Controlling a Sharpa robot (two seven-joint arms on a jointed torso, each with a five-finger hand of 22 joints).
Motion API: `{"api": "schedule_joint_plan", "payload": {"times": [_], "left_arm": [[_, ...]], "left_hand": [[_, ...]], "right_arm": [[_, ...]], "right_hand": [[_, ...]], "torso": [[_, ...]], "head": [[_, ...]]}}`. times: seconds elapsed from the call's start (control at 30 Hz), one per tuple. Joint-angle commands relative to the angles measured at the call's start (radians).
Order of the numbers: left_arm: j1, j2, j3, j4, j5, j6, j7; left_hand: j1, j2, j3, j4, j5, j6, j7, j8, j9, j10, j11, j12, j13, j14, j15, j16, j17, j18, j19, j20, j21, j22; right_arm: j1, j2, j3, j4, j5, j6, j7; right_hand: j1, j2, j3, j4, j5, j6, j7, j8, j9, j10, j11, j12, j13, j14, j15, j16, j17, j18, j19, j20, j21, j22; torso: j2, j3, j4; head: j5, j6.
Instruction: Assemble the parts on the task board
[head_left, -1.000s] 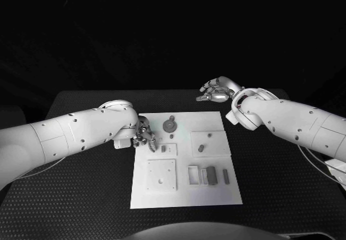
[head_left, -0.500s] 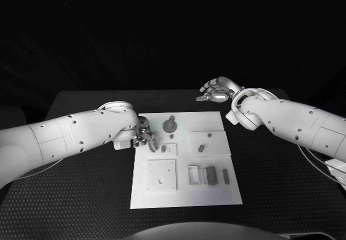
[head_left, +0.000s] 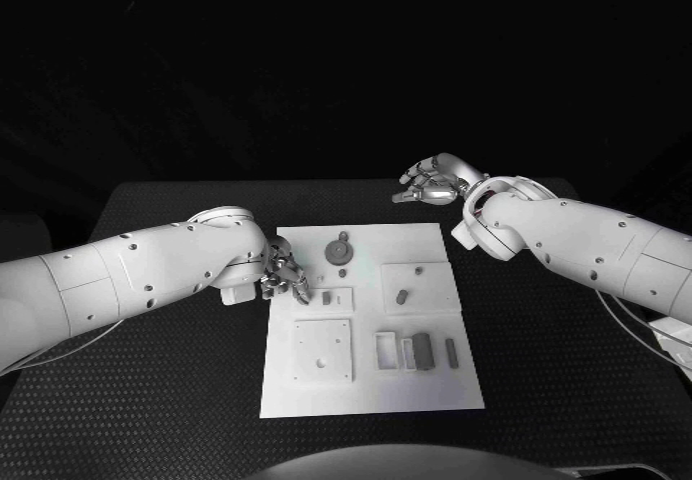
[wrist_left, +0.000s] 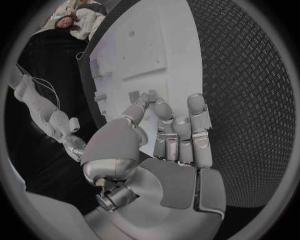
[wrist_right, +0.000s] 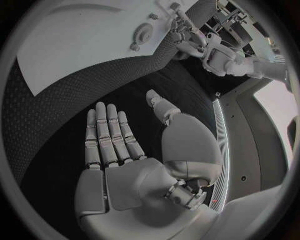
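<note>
The white task board (head_left: 371, 330) lies flat in the middle of the black table (head_left: 159, 400). On it sit small grey parts: a round disc part (head_left: 339, 249) at the far end, a small peg (head_left: 402, 295) on a raised square to the right of centre, a little block (head_left: 330, 297) just left of that, a square plate (head_left: 323, 350) on the near left, and a row of narrow bars (head_left: 420, 351) on the near right.

The left hand (head_left: 283, 275) hovers at the board's left edge, near the little block. In the left wrist view its fingers (wrist_left: 181, 131) are curled with the thumb bent in toward them, and nothing is held.

The right hand (head_left: 431, 183) hangs over the table's far edge, well apart from the board. In the right wrist view its fingers (wrist_right: 107, 135) stretch flat and together, thumb out to the side, with nothing in the palm.
</note>
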Motion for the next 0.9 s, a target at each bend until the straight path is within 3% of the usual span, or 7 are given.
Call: {"api": "schedule_joint_plan", "payload": {"times": [0.03,0.9], "left_arm": [[-0.003,0.000,-0.002,0.000,0.029,-0.004,-0.004],[-0.003,0.020,-0.009,-0.006,-0.032,-0.002,0.003]], "left_hand": [[0.050,0.066,0.004,0.002,0.003,0.008,-0.001,0.002,0.064,0.007,-0.001,0.007,-0.001,0.013,-0.017,0.005,0.002,-0.008,0.003,-0.013,0.007,0.020],[0.055,0.064,0.026,-0.007,0.008,0.029,-0.008,0.001,0.075,0.018,-0.006,0.010,-0.004,0.020,-0.020,0.008,0.003,-0.007,0.008,-0.014,0.011,0.021]], "right_arm": [[0.000,0.000,0.000,0.002,-0.002,0.012,0.009],[0.000,-0.002,0.000,0.005,-0.002,0.012,0.009]], "right_hand": [[0.011,-0.002,-0.003,0.003,0.000,-0.009,0.054,0.006,-0.001,-0.004,0.003,0.000,-0.002,-0.007,0.000,-0.004,0.002,-0.021,-0.009,0.000,-0.004,0.002],[0.012,-0.002,-0.003,0.003,0.000,-0.009,0.054,0.007,-0.002,-0.004,0.004,0.000,-0.004,-0.007,0.000,-0.005,0.003,-0.021,-0.009,0.000,-0.005,0.003]], "torso": [[0.000,-0.0004,0.0004],[0.000,0.0009,-0.0016]], "head": [[0.000,0.001],[0.004,0.002]]}}
